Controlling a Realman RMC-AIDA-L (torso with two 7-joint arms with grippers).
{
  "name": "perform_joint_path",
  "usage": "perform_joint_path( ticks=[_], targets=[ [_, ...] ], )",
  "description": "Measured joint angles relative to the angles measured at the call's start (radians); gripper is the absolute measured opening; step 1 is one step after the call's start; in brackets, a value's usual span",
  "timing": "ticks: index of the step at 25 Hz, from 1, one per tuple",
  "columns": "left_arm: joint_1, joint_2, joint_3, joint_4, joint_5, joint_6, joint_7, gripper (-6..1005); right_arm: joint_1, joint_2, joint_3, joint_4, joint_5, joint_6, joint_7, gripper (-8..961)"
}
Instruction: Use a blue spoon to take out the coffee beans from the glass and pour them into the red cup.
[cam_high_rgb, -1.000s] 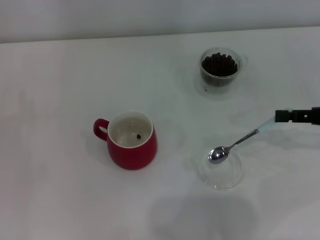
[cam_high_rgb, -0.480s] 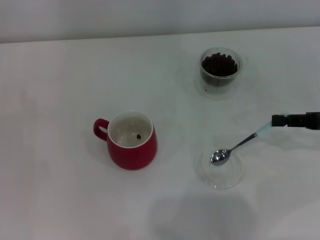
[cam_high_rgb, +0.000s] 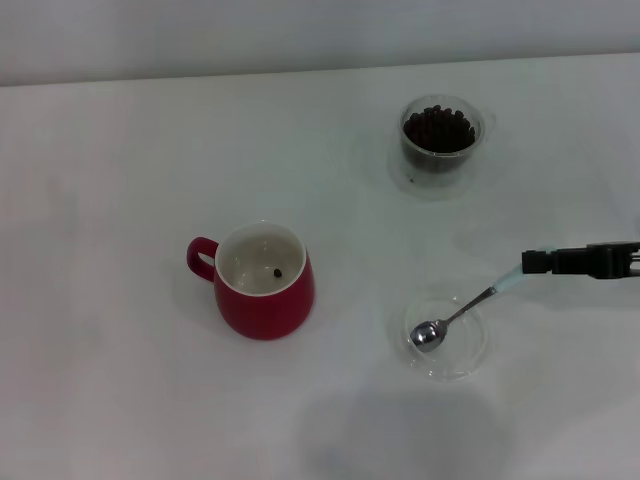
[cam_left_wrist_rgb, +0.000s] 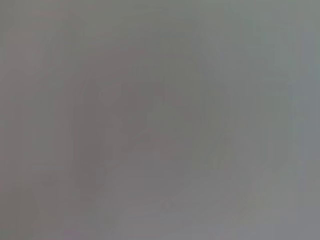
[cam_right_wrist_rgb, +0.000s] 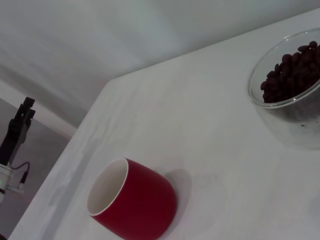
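Right gripper: enters from the right edge of the table, dark fingers clamped on the tip of the spoon handle, held above the table surface.
Blue spoon: pale handle end gripped; metal neck slopes down and toward the front-left; bowl lies inside the shallow clear dish, appears to touch its floor; bowl looks empty, no bean seen in it.
Clear dish: flat, shallow, near the right part of the table's front half, just in front of the gripper's fingertips.
Glass: upright near the far edge of the table, right of centre, well apart from the dish and the spoon; seen again in the right wrist view.
Coffee beans: dark heap filling the glass close to the rim; also visible in the right wrist view; one lone dark bean at the bottom of the red cup.
Red cup: upright around the middle of the table, left of the dish and apart from it; loop handle turned toward the table's left edge; white inside nearly bare; shown in the right wrist view with a shadow beside it.
Table: plain white top carrying all items.
Left gripper: out of the head view; left wrist view only a blank grey field.
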Motion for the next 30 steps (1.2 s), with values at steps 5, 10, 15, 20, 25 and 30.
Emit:
perform_joint_path(
  ticks=[5, 10, 15, 20, 25, 30],
  targets=[
    [0.0, 0.0, 0.0, 0.0, 0.0, 0.0, 0.001, 711, -0.004, 0.005, 0.0, 0.0, 0.0, 0.009, 0.003, 257],
    [-0.001, 0.0, 0.0, 0.0, 0.0, 0.0, 0.001, 712, -0.003, 0.008, 0.0, 0.0, 0.0, 0.019, 0.005, 259],
    [-0.002, 0.0, 0.0, 0.0, 0.0, 0.0, 0.001, 712, -0.004, 0.01, 0.0, -0.001, -0.001, 0.025, 0.006, 261],
    [-0.002, 0.0, 0.0, 0.0, 0.001, 0.0, 0.001, 712, -0.007, 0.013, 0.0, -0.002, -0.001, 0.026, 0.006, 263],
    [-0.003, 0.0, 0.0, 0.0, 0.002, 0.0, 0.001, 712, -0.009, 0.017, 0.0, -0.002, -0.001, 0.035, 0.006, 265],
    [-0.003, 0.0, 0.0, 0.0, 0.002, 0.0, 0.001, 711, -0.013, 0.018, 0.0, -0.001, -0.001, 0.066, 0.006, 277]
  ],
)
